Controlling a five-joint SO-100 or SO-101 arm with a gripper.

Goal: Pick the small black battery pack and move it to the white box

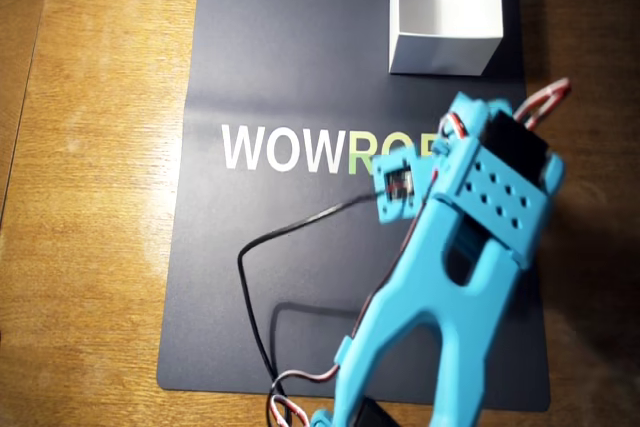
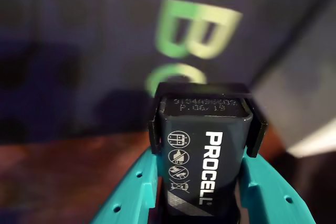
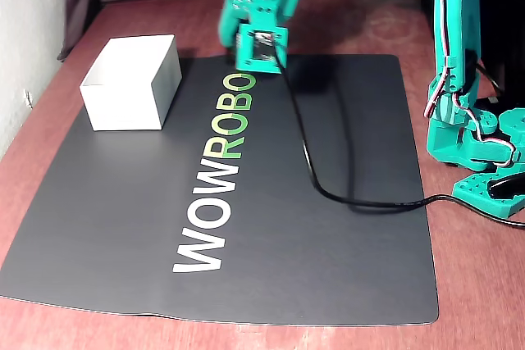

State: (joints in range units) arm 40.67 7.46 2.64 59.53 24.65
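The small black battery pack point(image 2: 205, 145), a black holder around a cell marked PROCELL, sits between my teal fingers point(image 2: 137, 182) in the wrist view. My gripper point(image 2: 202, 169) is shut on it and holds it above the dark mat. In the fixed view the gripper point(image 3: 233, 38) hangs blurred over the mat's far edge, just right of the open white box point(image 3: 131, 84). In the overhead view the box point(image 1: 445, 12) stands at the mat's top edge, and my arm point(image 1: 480, 217) below it hides the gripper and the pack.
A dark mat point(image 3: 328, 243) with WOWROBO lettering covers the wooden table. A black cable point(image 3: 328, 194) runs from the wrist camera across the mat to the arm's base point(image 3: 476, 145) at the right. A pale blurred surface point(image 2: 299, 103) shows at the wrist view's right.
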